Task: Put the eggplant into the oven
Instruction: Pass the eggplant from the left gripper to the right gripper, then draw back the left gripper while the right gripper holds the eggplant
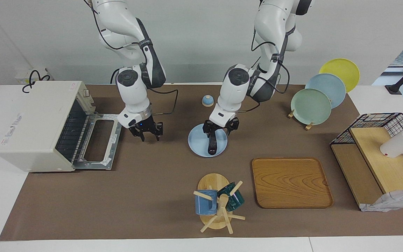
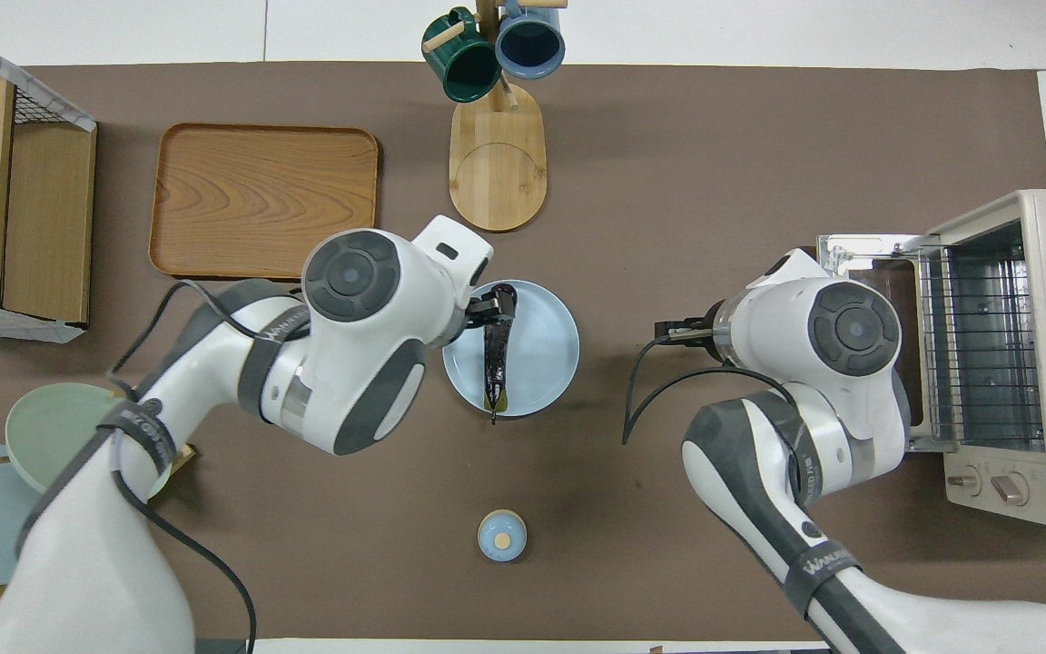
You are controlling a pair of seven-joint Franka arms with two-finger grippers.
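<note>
Eggplant (image 2: 495, 359) lies on a pale blue plate (image 2: 546, 350) at the middle of the worktop (image 2: 668, 182), its long axis running from the robots' edge toward the mug stand. In the overhead view the greenish stem end reaches the plate's rim nearest the robots, and the dark rounded end points away from them.

The left claw (image 1: 220, 130) is directly over the plate, above the eggplant. In the facing view its fingers (image 1: 208, 128) stand apart on either side of the eggplant; whether they touch it cannot be told. The overhead view shows the whole length of the eggplant, with the claw at its rounded end, whereas in the facing view the claw hides the stem end.

The right claw (image 1: 147, 131) hangs over the brown worktop between the plate and the oven (image 1: 37, 124), just beside the edge of the dropped-down door, with its fingers spread and nothing between them. It is well apart from the eggplant.

The oven sits at the right arm's end of the worktop, door open flat; the overhead view shows the wire rack (image 2: 986, 350) inside and the knobs at the end nearest the robots.

A small blue lidded pot (image 2: 501, 535) stands nearer to the robots than the plate. A wooden tray (image 2: 260, 195) and a mug stand (image 2: 498, 154) lie farther from the robots than the plate.
</note>
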